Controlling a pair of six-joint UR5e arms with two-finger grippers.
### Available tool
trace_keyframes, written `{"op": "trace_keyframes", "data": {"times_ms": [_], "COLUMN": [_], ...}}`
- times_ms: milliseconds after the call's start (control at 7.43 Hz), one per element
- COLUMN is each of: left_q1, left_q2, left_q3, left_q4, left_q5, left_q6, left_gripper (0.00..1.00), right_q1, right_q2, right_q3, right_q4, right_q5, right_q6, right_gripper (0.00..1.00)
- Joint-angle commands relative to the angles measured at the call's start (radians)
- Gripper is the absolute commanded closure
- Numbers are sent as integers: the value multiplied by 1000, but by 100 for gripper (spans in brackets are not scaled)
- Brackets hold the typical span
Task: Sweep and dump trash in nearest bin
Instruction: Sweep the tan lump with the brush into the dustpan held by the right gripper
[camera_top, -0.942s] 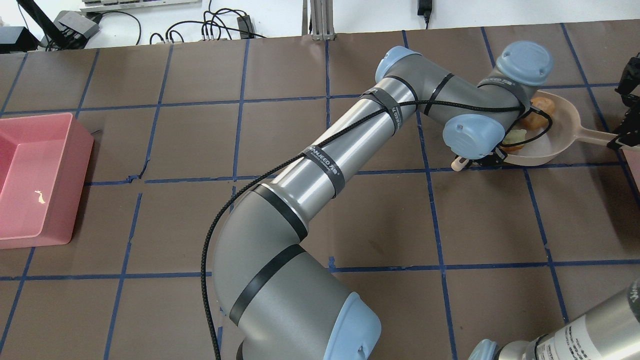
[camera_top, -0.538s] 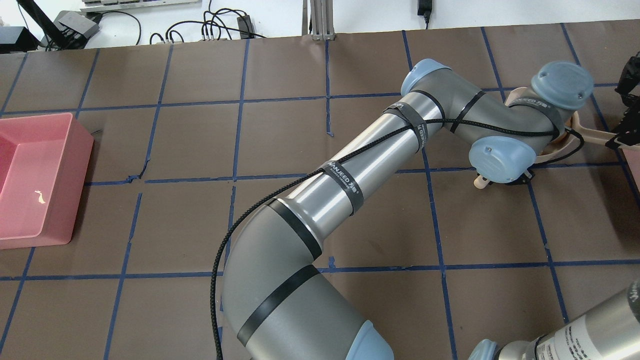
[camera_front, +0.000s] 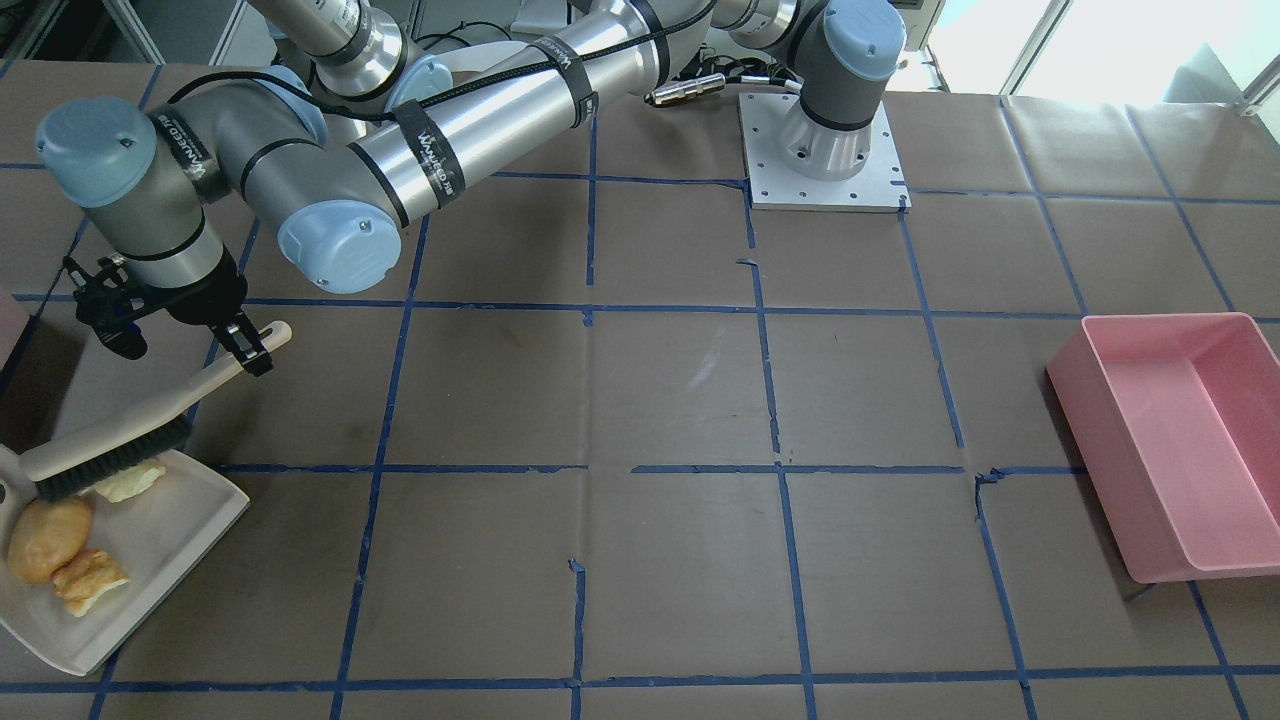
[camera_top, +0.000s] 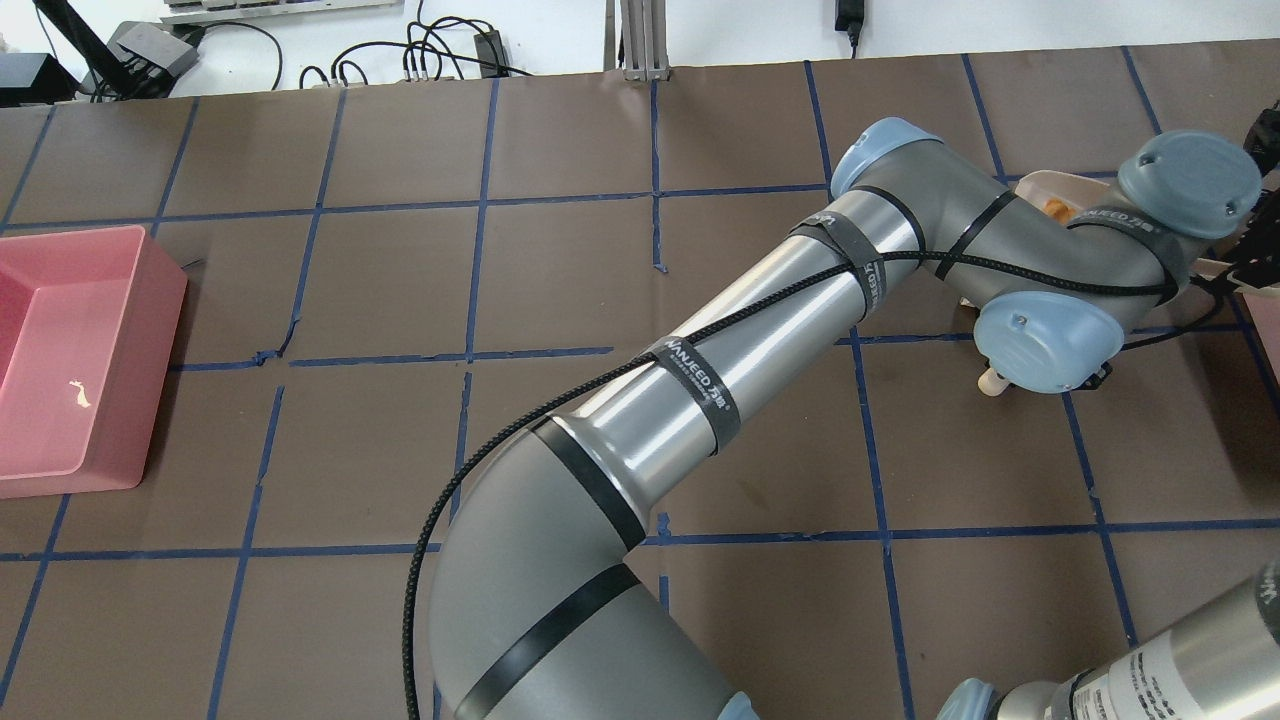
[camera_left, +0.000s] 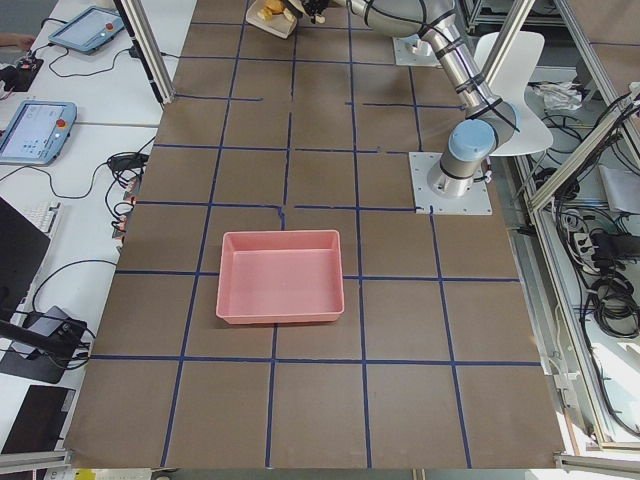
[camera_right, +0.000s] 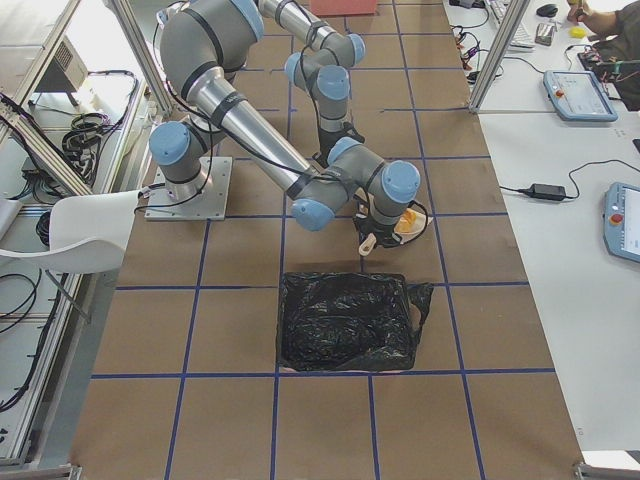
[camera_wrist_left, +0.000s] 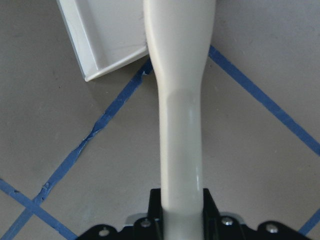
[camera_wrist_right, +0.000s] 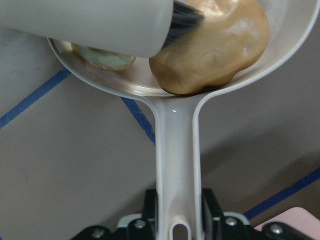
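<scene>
The cream dustpan (camera_front: 160, 545) is held up over the table's end and holds the trash: an orange-brown potato-like lump (camera_front: 48, 538) and two pale chunks (camera_front: 92, 582) (camera_front: 130, 480). My left gripper (camera_front: 252, 352) is shut on the handle of the brush (camera_front: 110, 455), whose bristles rest at the pan's mouth against one chunk. My right gripper (camera_wrist_right: 177, 222) is shut on the dustpan's handle (camera_wrist_right: 175, 150); the potato-like lump (camera_wrist_right: 210, 50) fills the pan close to it. A pale pink corner of the bin (camera_wrist_right: 296, 221) shows beside the right gripper.
A large pink rectangular tub (camera_top: 70, 360) stands at the opposite end of the table. In the exterior right view a container lined with a black bag (camera_right: 345, 322) sits just in front of the dustpan. The left arm (camera_top: 700, 370) stretches diagonally across the table.
My left arm has swung further right with the brush. Its wrist now covers the dustpan and trash in the overhead view. The right gripper has held still.
</scene>
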Motion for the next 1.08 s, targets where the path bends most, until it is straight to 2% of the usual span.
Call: {"op": "trace_keyframes", "data": {"times_ms": [0, 135, 404, 673, 942], "left_q1": [-1, 1, 46, 131, 236], "left_q2": [81, 130, 267, 468, 646], "left_q3": [-110, -170, -365, -611, -881], "left_q4": [-2, -2, 7, 7, 77], "left_q5": [27, 71, 96, 97, 86], "left_q6": [12, -2, -36, -129, -235], "left_gripper": [94, 94, 94, 97, 98], "right_q1": [-6, -9, -12, -49, -97], "right_q2": [-3, -4, -4, -21, -73], "right_q3": [-2, -7, -63, -87, -84], "right_q4": [-1, -3, 0, 8, 14], "right_q5": [33, 52, 99, 99, 103], "right_q6": [-1, 0, 11, 32, 55], "right_gripper": [85, 85, 86, 86, 86]}}
